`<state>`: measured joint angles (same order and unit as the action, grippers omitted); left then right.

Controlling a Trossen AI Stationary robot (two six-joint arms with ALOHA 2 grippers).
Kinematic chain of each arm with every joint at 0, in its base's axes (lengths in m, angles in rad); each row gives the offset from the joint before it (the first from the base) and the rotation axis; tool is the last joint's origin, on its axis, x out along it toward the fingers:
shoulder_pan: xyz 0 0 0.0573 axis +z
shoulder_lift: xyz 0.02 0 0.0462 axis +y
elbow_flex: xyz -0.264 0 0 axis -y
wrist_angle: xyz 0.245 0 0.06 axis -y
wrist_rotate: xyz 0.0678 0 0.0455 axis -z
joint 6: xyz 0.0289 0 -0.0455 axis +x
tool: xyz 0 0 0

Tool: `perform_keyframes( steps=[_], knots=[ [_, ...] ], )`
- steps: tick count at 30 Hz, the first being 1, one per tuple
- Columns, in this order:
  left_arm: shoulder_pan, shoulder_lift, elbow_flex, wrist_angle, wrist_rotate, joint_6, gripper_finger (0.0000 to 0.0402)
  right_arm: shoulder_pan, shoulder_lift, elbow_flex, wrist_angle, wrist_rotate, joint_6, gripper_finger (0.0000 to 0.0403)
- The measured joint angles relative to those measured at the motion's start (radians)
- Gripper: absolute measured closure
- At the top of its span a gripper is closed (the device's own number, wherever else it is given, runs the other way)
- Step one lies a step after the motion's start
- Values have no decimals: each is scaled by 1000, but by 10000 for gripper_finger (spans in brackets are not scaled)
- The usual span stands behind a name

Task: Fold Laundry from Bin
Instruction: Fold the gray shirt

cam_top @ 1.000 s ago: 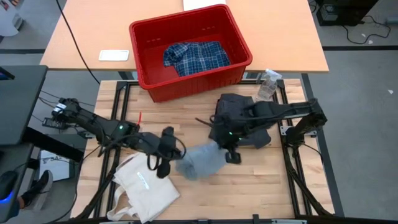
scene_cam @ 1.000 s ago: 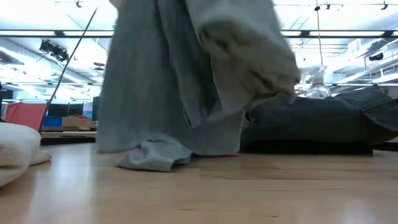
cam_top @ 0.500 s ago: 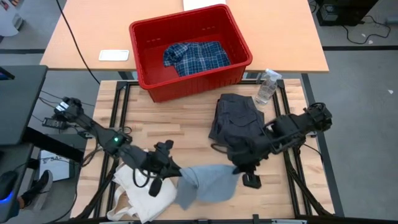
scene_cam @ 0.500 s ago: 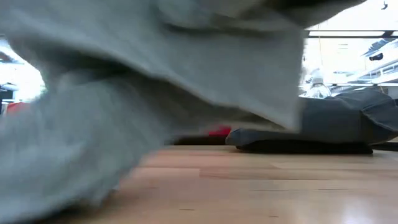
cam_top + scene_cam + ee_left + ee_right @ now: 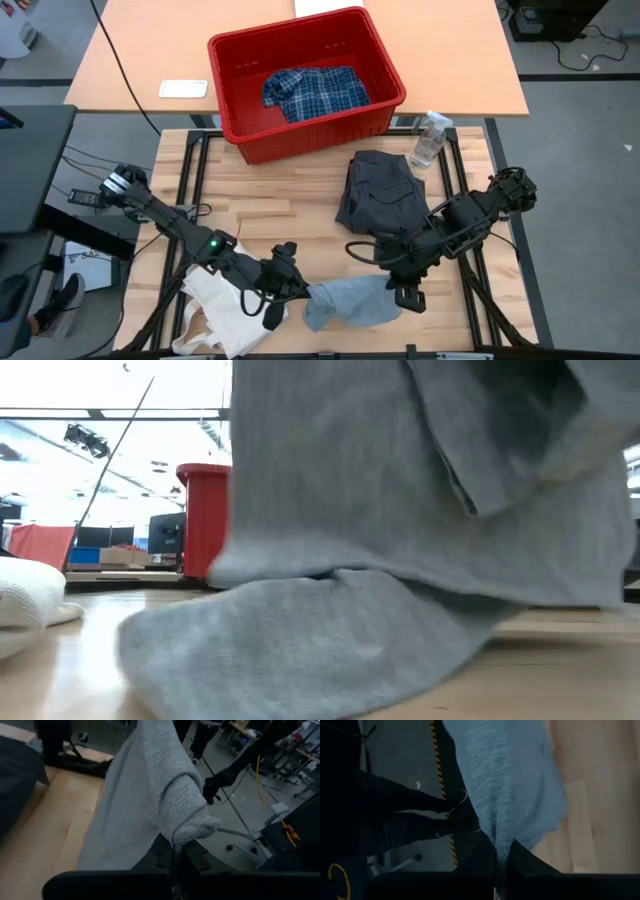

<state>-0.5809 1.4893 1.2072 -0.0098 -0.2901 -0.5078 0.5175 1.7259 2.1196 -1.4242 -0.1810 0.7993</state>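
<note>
Light grey soft knit garment (image 5: 350, 300) held stretched near table's front edge, lower part resting on the wood. Left gripper (image 5: 300, 293) pinched on one edge, right gripper (image 5: 398, 292) pinched on opposite edge. Step judged: spreading for folding. Next: garment to be lowered flat, taut. Blue-and-white plaid shirt (image 5: 315, 92) left in red slotted plastic bin (image 5: 232, 120).

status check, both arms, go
Left gripper and right gripper shut on light grey garment, near front edge. Plaid shirt in red bin. Tote bag beside left gripper.

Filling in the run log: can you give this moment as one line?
stage: spreading | left gripper: shut on light grey piece | right gripper: shut on it too | plaid shirt: in bin | dark tops: on table
</note>
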Motion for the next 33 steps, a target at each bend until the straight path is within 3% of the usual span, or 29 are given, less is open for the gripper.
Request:
perform_keyframes(
  steps=[6,24,33],
  knots=[
    [0,4,0,-23,-29,-3,394,-12,0,-67,2,-21,66,390],
    [16,-58,0,-395,-61,-61,395,-170,0,-261,166,-32,-1,390],
    [-53,-124,0,-593,-239,-208,395,-225,0,-321,280,-49,-53,390]
  ],
)
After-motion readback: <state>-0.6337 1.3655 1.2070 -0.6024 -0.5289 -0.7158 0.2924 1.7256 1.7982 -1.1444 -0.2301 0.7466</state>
